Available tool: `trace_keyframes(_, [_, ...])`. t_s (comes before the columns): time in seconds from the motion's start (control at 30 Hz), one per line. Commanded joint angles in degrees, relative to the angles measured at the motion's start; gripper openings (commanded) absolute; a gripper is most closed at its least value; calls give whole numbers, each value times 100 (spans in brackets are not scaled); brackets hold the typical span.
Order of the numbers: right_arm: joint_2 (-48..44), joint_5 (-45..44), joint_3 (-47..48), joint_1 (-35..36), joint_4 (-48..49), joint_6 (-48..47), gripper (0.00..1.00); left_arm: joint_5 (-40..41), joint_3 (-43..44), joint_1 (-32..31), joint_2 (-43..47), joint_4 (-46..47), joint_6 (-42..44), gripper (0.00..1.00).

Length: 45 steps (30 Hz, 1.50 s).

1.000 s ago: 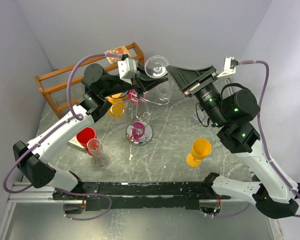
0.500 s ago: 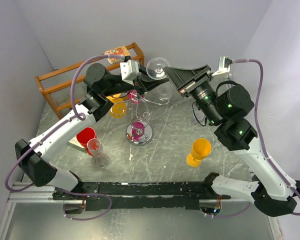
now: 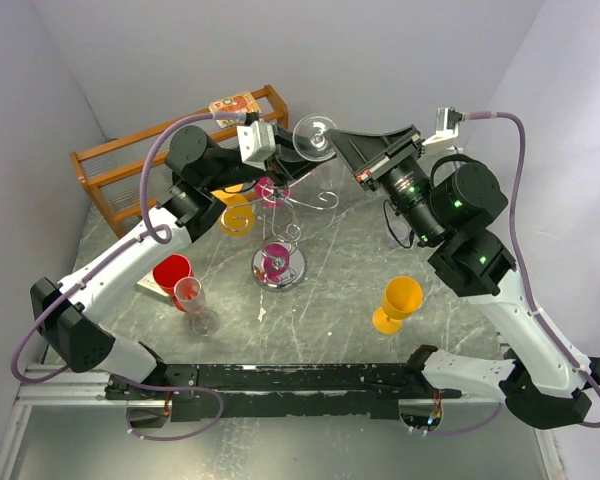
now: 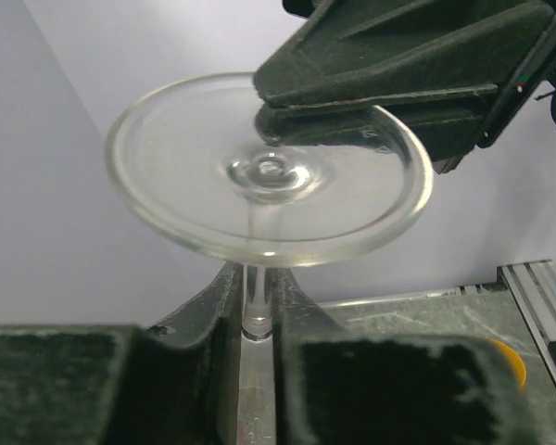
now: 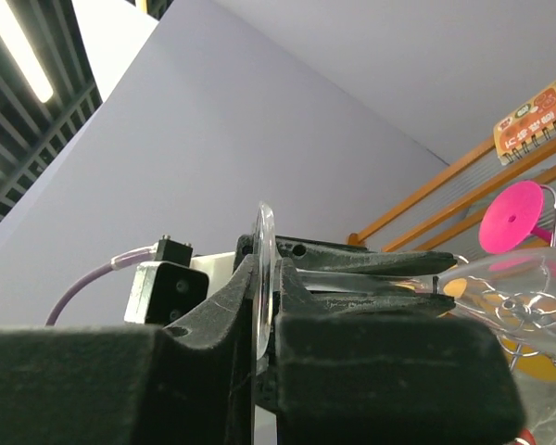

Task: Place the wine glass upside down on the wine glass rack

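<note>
At the far left a brown wooden shelf rack (image 3: 130,165) is standing against the wall. Nearer the arms, a red cup (image 3: 170,272) and a clear flute (image 3: 193,298) are sitting close together on the tabletop (image 3: 330,300). The left claw (image 4: 257,324) is clenching the stem of the wine glass (image 3: 315,135), which is hanging foot-up in the air over the back of the wine glass rack (image 3: 292,280). Its bowl is pointing down toward the rack's scrolled wire arms. A pink glass (image 3: 272,190) and a yellow glass (image 3: 235,215) are showing among those arms. From the right side, the right claw (image 5: 264,320) is pinching the rim of the wine glass's round foot between its fingers. Farther right, a yellow goblet (image 3: 397,303) is standing alone on the tabletop.
</note>
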State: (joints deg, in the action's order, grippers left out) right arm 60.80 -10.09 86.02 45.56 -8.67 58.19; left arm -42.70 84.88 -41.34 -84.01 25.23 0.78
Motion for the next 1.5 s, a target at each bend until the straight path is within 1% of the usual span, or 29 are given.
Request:
trace_keyframes(0.0, [-39, -21, 121, -3, 97, -24, 0, -2, -80, -64, 218, 792, -405, 27])
trace_keyframes(0.07, [-83, -99, 152, -3, 127, -82, 0, 87, -134, -59, 263, 858, -446, 38])
trace_keyframes(0.1, [-104, -171, 189, 4, 110, -140, 0, 143, -163, -55, 283, 868, -454, 50])
trace_keyframes(0.13, [-139, -211, 214, 4, 84, -196, 0, 206, -198, -61, 314, 880, -463, 60])
trace_keyframes(0.2, [-219, -317, 212, 2, 69, -283, 0, 313, -297, -58, 380, 910, -492, 72])
trace_keyframes(0.23, [-252, -385, 184, -2, 61, -313, 0, 355, -352, -55, 415, 917, -510, 77])
trace_keyframes(0.3, [-322, -577, 142, 2, 27, -362, 0, 407, -488, -60, 484, 1008, -594, 83])
trace_keyframes(0.4, [-398, -733, 73, 3, -7, -443, 0, 449, -695, -58, 585, 1181, -797, 88])
trace_keyframes(0.5, [-442, -934, -6, 3, -44, -570, 0, 611, -879, -52, 695, 1162, -935, 90])
trace_keyframes(0.63, [-374, -1298, 33, -1, -318, -1013, 0, 1062, -1128, -60, 1012, 692, -949, 87])
trace_keyframes(0.87, [-338, -1897, -389, -1, -362, -1200, 0, 2085, -2108, -52, 2026, 222, -945, 85])
trace_keyframes(1.0, [-400, -2284, -756, 0, -283, -1341, 0, 2704, -2518, -61, 2627, -449, -791, 81])
trace_keyframes(1.13, [-425, -2456, -1050, -7, -337, -1569, 0, 3163, -2942, -61, 3319, -992, -508, 79])
trace_keyframes(1.27, [-263, -2624, -1050, -10, -563, -1808, 0, 3847, -3305, -62, 3926, -1455, -168, 78])
trace_keyframes(1.37, [-31, -2645, -860, -41, -698, -1882, 0, 4405, -3516, -55, 4301, -1503, -74, 78])
trace_keyframes(1.47, [154, -2519, -783, -206, -671, -1795, 0, 4785, -3703, -57, 4553, -1365, -35, 78])
